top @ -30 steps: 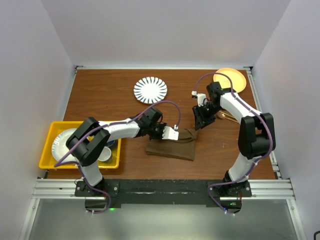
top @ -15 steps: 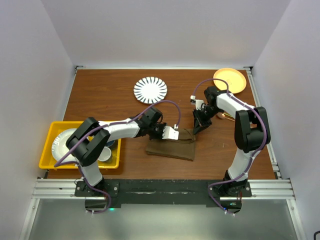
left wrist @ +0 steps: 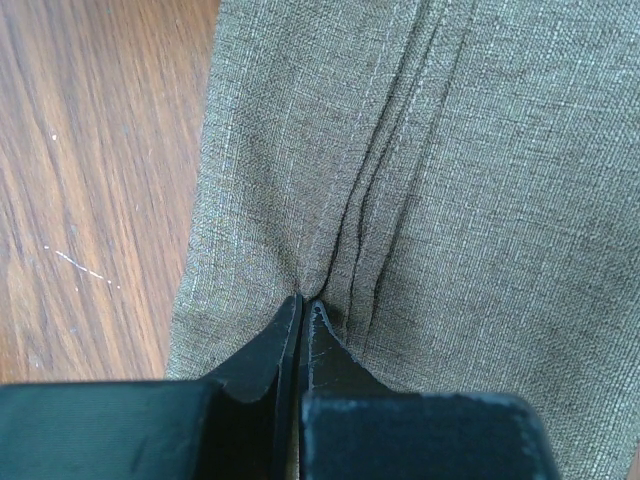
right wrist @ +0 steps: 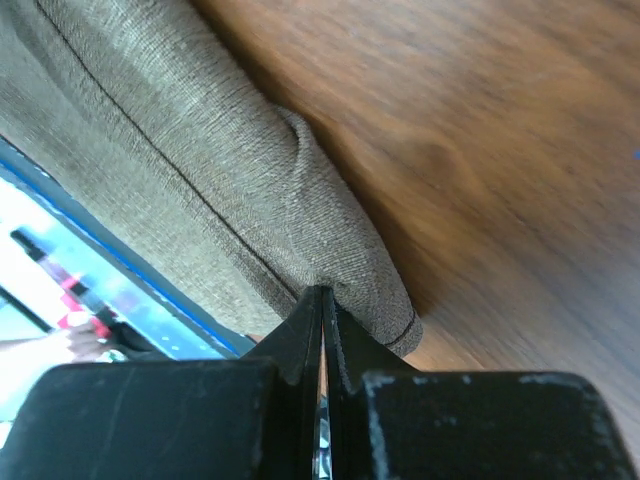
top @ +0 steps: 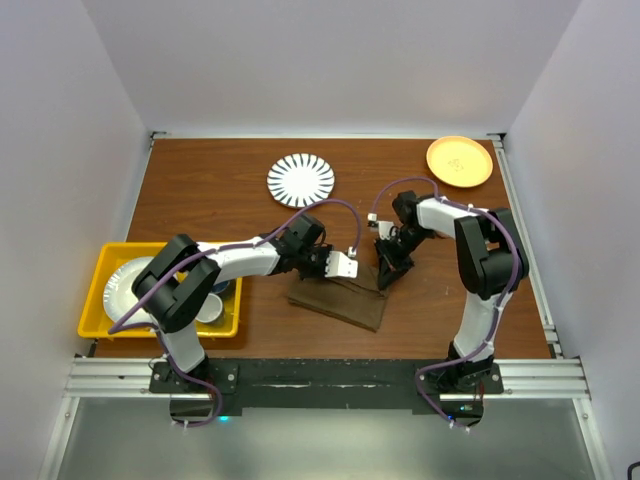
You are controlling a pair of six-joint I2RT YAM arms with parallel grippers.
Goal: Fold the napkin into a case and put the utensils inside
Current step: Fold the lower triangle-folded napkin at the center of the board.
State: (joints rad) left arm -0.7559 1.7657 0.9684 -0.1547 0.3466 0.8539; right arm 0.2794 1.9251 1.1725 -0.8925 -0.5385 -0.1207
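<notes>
The olive-brown napkin [top: 335, 300] lies folded into a long strip on the wood table, tilted, its right end toward the near edge. My left gripper [top: 345, 266] is shut on its far edge, where the cloth [left wrist: 480, 200] gathers into pleats at the fingertips [left wrist: 303, 298]. My right gripper [top: 385, 275] is shut on the napkin's upper right corner, the rounded fold [right wrist: 300, 200] puckering at its tips [right wrist: 322, 292]. The utensils are hidden from every view.
A striped plate [top: 301, 179] sits at the back centre and an orange plate [top: 459, 160] at the back right. A yellow bin [top: 110, 262] with white dishes stands at the left, beside the left arm's base.
The right gripper swung left to the napkin's corner and shut on it. The napkin has turned, its right end shifted toward the near edge. The left gripper held still.
</notes>
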